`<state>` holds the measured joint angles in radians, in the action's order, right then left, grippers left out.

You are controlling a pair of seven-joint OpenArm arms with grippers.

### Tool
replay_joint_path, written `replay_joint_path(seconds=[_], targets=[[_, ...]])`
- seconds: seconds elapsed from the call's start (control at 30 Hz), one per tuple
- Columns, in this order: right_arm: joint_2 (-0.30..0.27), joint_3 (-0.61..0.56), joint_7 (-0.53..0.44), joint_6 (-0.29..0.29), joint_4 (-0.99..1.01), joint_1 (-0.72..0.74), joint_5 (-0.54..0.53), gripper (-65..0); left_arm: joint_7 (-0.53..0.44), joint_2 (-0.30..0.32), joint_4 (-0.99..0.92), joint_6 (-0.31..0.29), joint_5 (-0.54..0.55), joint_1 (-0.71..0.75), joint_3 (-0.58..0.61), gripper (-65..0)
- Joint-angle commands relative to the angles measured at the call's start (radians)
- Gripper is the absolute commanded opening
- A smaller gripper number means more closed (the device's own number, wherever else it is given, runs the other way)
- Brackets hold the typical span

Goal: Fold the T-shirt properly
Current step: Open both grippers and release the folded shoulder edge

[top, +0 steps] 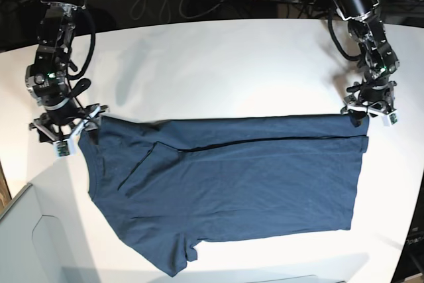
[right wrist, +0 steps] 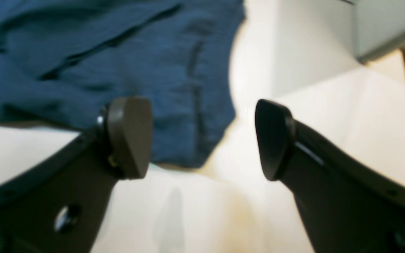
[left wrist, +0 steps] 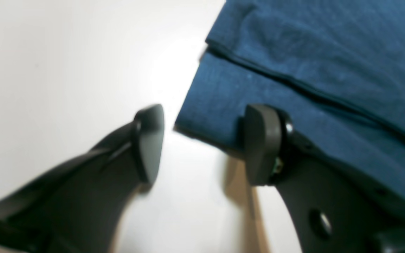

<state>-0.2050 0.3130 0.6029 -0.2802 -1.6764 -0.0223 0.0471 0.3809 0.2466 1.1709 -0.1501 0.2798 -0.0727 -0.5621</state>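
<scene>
A white table [top: 218,64] filled the view, with a dark blue T-shirt [top: 232,183] spread across it, one long edge already folded over in a strip. To do the next fold well, each arm would likely need to re-grip both layers squarely and lift evenly, so the strip stayed flat. The left gripper [left wrist: 202,144] stood open at the hem corner, one jaw over cloth. The right gripper [right wrist: 202,138] gaped likewise at the opposite corner, holding nothing.

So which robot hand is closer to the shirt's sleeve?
The right one. The right gripper hangs open at the T-shirt corner on the sleeve end. The left gripper, also open, is at the opposite corner, far from the sleeve.
</scene>
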Motion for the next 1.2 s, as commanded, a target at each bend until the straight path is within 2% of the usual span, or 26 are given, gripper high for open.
replay_joint_path(seconds=[0.0, 0.1, 0.2, 0.3, 0.33, 0.47, 0.7, 0.77, 0.83, 0.93, 0.97, 1.17], targets=[[-0.012, 0.021, -0.025, -0.006, -0.017, 0.011, -0.008, -21.4, -0.01, 0.013, 0.011, -0.001, 0.003, -0.012, 0.0, -30.3], [-0.014, 0.027, -0.024, -0.007, 0.002, 0.009, -0.01, -21.5, -0.01, 0.013, 0.011, -0.003, 0.003, -0.012, 0.0, -37.5], [-0.012, 0.027, -0.024, -0.011, 0.051, 0.012, -0.013, -21.6, -0.01, 0.013, 0.011, -0.004, 0.003, -0.012, 0.0, -50.8], [-0.007, 0.027, -0.025, -0.07, 0.106, 0.018, -0.013, -22.6, -0.01, 0.012, 0.01, -0.004, 0.003, -0.011, 0.001, -63.1], [-0.007, 0.027, -0.025, -0.092, 0.121, 0.018, -0.013, -24.4, -0.01, 0.012, 0.005, -0.003, 0.003, -0.009, 0.003, -65.0], [-0.006, 0.028, -0.03, -0.124, 0.207, 0.058, -0.013, -32.0, -0.01, 0.013, -0.036, -0.001, 0.003, -0.009, 0.0, -65.0], [-0.014, 0.03, -0.034, -0.133, 0.332, 0.115, -0.013, -33.8, -0.01, 0.018, -0.045, -0.003, 0.003, -0.009, -0.003, -65.0], [-0.015, 0.027, -0.03, -0.133, 0.348, 0.118, -0.011, -36.6, -0.01, 0.02, -0.045, -0.003, 0.003, -0.009, -0.003, -65.0], [-0.03, 0.027, -0.036, -0.133, 0.362, 0.118, -0.011, -44.3, -0.01, 0.02, -0.045, -0.003, 0.0, -0.009, -0.003, -65.0], [-0.043, 0.025, -0.033, -0.133, 0.37, 0.118, -0.011, -63.3, -0.01, 0.021, -0.045, -0.004, -0.003, -0.009, -0.003, -65.0], [-0.043, 0.025, -0.03, -0.133, 0.37, 0.118, -0.011, -65.0, -0.01, 0.021, -0.045, -0.004, -0.003, -0.009, -0.003, -65.0], [-0.077, 0.025, -0.025, -0.135, 0.356, 0.12, -0.01, -64.8, -0.001, 0.021, -0.006, -0.004, -0.003, -0.006, -0.003, -65.0]])
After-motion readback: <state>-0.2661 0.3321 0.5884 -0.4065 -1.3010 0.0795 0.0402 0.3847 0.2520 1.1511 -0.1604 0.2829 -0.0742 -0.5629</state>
